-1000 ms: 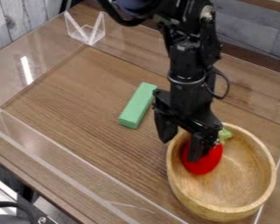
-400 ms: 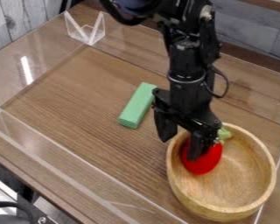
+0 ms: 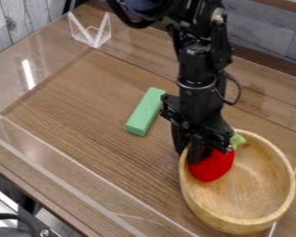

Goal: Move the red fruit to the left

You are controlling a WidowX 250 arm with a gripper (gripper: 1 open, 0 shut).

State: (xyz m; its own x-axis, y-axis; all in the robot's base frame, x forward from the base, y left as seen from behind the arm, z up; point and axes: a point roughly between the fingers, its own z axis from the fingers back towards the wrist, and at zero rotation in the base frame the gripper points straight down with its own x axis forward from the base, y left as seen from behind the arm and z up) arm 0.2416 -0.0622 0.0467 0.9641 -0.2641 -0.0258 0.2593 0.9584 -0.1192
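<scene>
Single arm, black throughout, matte to semi-gloss plastic housings. Built from stacked segments, some boxy, some rounded and tube-like; joints read as blocky servo-style bodies. Upper segments near the far edge are bulkier and partly out of frame. A thin black cable loops out along the right side of the wrist section. Gripper also black: a wider rectangular body with two flat, straight fingers of the same colour. Any markings, labels or screws are too small to make out.
</scene>
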